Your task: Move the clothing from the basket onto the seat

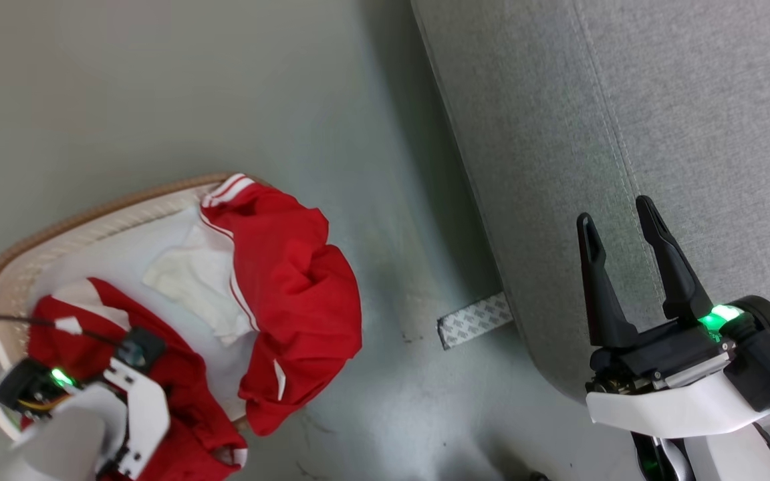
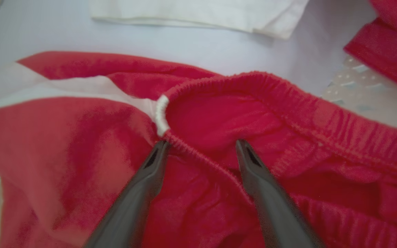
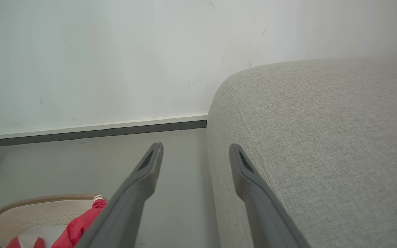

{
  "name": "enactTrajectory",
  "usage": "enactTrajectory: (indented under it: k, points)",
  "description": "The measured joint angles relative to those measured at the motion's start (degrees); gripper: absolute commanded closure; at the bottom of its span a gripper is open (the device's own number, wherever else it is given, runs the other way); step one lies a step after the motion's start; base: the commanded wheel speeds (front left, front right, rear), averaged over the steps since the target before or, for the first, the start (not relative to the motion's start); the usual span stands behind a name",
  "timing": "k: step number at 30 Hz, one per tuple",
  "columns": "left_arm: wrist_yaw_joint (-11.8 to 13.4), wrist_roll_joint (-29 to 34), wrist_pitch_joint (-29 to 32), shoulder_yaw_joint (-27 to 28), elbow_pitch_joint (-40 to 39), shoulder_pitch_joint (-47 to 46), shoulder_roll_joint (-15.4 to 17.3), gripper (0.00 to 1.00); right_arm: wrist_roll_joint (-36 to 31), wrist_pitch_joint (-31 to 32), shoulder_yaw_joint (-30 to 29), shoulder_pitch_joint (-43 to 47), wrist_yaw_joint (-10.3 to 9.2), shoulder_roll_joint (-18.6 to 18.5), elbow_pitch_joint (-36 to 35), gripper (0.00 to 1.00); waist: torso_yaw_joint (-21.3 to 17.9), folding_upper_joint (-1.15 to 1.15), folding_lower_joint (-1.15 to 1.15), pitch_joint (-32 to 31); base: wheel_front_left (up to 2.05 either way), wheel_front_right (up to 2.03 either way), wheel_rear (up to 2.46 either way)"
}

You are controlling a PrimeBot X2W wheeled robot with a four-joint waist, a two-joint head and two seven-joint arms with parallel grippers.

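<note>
Pale grey floor; basket stands on it, apart from the seat. Clothing lies in the basket, one piece spilling over the rim, none on the seat. Left gripper is down over the nearer piece, fingers apart, tips straddling the waistband (contact unclear). Right gripper is spread and empty by the seat edge. Step: first pick. Next move probably calls for pressing in and closing on the waistband fold.

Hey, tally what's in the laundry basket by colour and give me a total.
Red garments: 2
Cream-white folded cloth: 1
Pale bluish-white cloth underneath: 1
Total: 4
</note>
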Motion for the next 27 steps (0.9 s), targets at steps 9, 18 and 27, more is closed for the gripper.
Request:
enactTrajectory:
  k: [9, 18, 27]
  points:
    - [0.0, -4.7, 3.0, -2.4, 1.1, -3.5, 0.2, 0.11, 1.4, 0.0, 1.3, -1.2, 0.00, 0.0, -0.3, 0.00, -1.5, 0.00, 0.00, 2.8, 0.00, 0.00, 0.00]
    - [0.0, -7.2, 2.5, -4.6, 1.6, -4.6, -1.3, 1.00, 1.5, 0.0, 1.1, -1.8, 0.00, 0.0, 0.0, 0.00, -1.5, 0.00, -0.01, 1.8, 0.00, 0.00, 0.00]
    - [0.0, -10.6, -1.3, -5.3, 1.8, -1.7, -3.6, 1.00, -0.3, 0.0, 0.6, -1.2, 0.00, 0.0, 1.5, 0.00, -0.5, 0.00, -0.01, -3.4, 0.00, 0.00, 0.00]
